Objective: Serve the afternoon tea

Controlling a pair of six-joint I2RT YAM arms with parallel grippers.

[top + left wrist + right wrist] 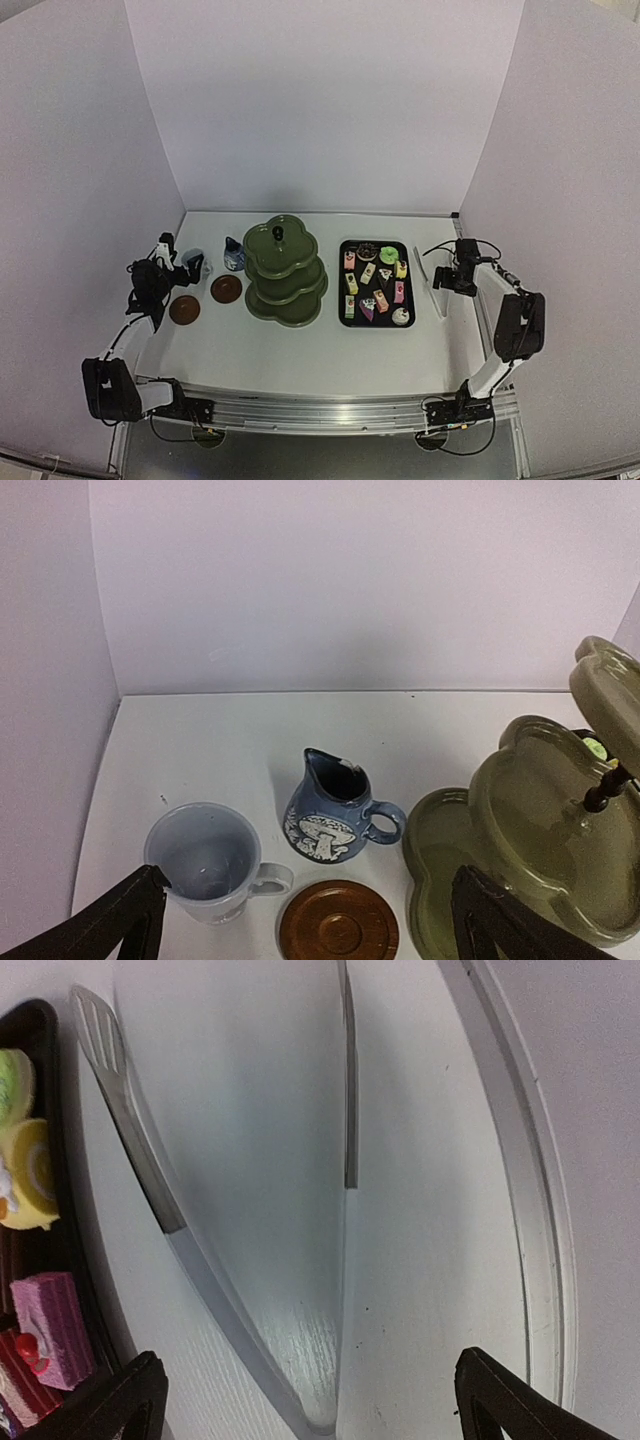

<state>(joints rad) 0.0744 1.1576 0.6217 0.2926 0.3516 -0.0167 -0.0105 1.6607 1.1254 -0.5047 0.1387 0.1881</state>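
Note:
The dark green three-tier stand (285, 270) stands mid-table with its tiers bare. Several tiny colourful cakes (375, 280) lie on the black tray. The white mug (193, 262), the blue-and-white pot (234, 255) and two brown coasters (226, 289) (184, 309) sit left of the stand. My left gripper (185, 270) is open and empty just beside the mug. Its wrist view shows the mug (205, 860), pot (335, 815), one coaster (338, 920) and the stand (540, 830) beyond the gripper (310, 900). My right gripper (443, 283) (310, 1380) is open and empty over the tongs.
The black tray (408, 300) lies right of the stand. The metal tongs (428, 285) lie on the table right of the tray; in the right wrist view, the tongs (150, 1180) spread away from my fingers, with the tray edge (40, 1020) at left. White walls enclose three sides.

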